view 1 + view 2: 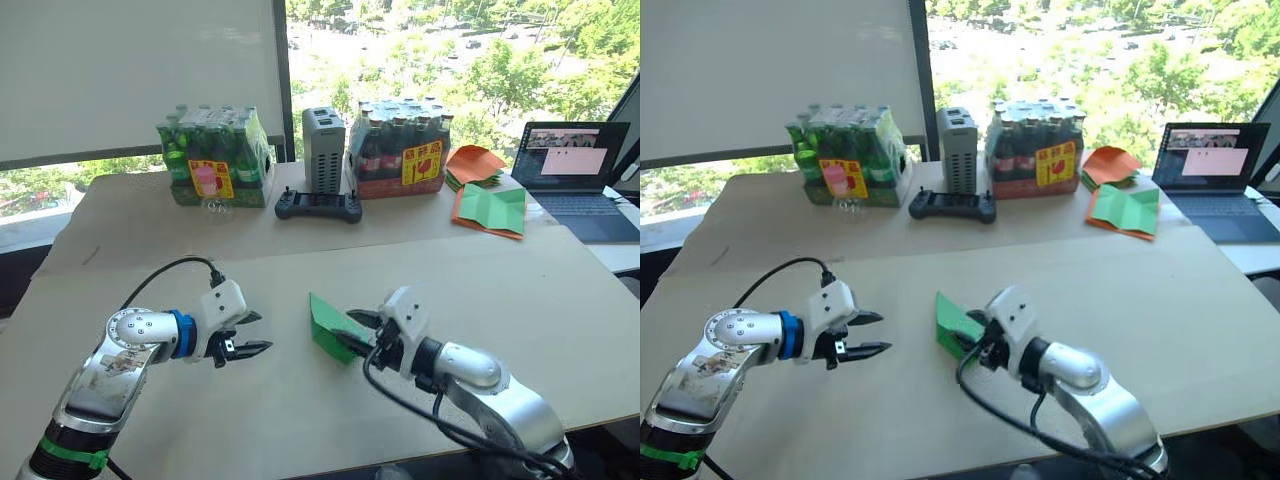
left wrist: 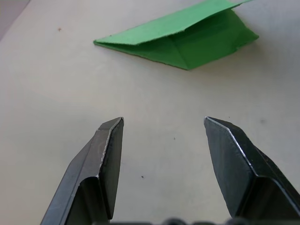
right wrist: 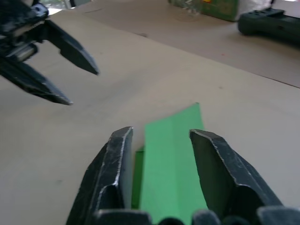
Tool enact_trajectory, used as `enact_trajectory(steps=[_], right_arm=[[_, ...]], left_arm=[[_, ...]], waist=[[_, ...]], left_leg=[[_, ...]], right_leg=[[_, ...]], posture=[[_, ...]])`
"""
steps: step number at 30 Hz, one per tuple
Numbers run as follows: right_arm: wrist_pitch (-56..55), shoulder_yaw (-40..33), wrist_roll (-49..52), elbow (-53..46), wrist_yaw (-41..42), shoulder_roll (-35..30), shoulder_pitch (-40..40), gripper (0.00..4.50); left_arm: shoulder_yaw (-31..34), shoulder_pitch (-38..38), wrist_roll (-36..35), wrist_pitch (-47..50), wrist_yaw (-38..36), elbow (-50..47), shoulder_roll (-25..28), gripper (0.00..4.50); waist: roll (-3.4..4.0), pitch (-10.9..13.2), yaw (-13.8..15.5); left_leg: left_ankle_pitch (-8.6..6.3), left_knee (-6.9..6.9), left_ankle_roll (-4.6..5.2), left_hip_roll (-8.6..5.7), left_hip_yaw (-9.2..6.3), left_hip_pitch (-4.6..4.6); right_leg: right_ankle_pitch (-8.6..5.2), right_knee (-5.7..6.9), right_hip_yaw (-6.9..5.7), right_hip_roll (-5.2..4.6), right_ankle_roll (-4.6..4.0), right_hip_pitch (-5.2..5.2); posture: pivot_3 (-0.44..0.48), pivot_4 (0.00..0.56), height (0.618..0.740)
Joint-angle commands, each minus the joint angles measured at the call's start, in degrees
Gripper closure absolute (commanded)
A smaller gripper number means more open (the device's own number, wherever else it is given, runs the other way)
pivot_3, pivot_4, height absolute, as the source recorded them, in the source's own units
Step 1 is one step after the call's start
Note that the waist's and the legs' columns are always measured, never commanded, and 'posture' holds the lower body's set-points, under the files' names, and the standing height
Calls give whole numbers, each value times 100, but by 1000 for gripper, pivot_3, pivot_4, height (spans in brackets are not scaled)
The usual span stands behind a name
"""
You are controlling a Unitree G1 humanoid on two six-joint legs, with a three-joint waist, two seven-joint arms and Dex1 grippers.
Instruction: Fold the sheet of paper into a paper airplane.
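Already your right gripper straddles the paper airplane at centre frame, fingers spread either side of its raised fold, likely to pinch the crease. Your left gripper hovers wide open, lower left, apart.

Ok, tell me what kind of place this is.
Probably an office or lab used for robot trials, high up by a window over treetops. A laptop sits open on the table, with a handheld controller and shrink-wrapped bottle packs at the back.
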Motion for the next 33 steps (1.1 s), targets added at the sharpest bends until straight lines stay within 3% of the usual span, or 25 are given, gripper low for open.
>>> enact_trajectory(steps=[1, 2, 5, 9, 12, 21, 28, 33], right_arm=[[-410, 256, -451, -35, -82, -90, 39, 816], [-555, 421, -775, 144, -251, -91, 5, 502], [-925, 663, -1587, 573, -736, -66, -64, 502], [-1160, 724, -1841, 827, -808, 44, 49, 502], [-1303, 697, -1954, 945, -839, 113, 133, 1316], [-1673, 641, -1964, 1018, -593, 206, 204, 4468], [-3001, 860, -2047, 1259, 444, -326, -137, 4468], [-5049, 1093, -2086, 2123, 1774, -1097, -852, 4468]], left_arm=[[-66, 51, -94, -251, 139, -18, 30, 1614], [-93, 41, -145, -239, 188, -16, -11, 1614], [-156, 11, -231, -203, 290, -47, -45, 1614], [-181, 39, -356, -166, 340, -122, 7, 1614], [-181, 55, -425, -143, 389, -151, 46, 1614], [-258, 68, -520, -223, 485, -100, 162, 1614], [-245, -35, -606, -212, 580, 69, 131, 1614], [62, -236, -1083, 70, 576, 185, 49, 1614]], waist=[[0, 0, 8], [0, 0, 3], [0, 0, -4], [0, 0, -12], [0, 0, -10], [0, 0, -12], [0, 0, -13], [-1, 1, -22]], left_leg=[[0, 2, 0, -1, 0, -1], [0, 0, 0, 1, 1, 0], [0, -1, -1, 2, 2, 1], [1, -3, -1, 2, 3, 0], [1, -4, -1, 2, 3, 0], [1, -4, -1, 2, 3, 0], [1, -3, -1, 2, 5, 0], [0, 0, -1, 2, 7, 1]], right_leg=[[0, -25, 0, -1, 0, 0], [2, -33, 0, 0, -3, 2], [3, -32, -1, 0, -5, 0], [3, -33, -1, 0, -5, -2], [3, -34, -1, 1, -5, -1], [3, -35, -1, 1, -5, 0], [3, -37, -1, 2, -5, 0], [3, -41, -2, 2, -5, 3]], posture=[[0, 150, 735], [0, 150, 735], [0, 150, 735], [0, 150, 735], [0, 150, 735], [0, 150, 735], [0, 150, 735], [0, 150, 735]])
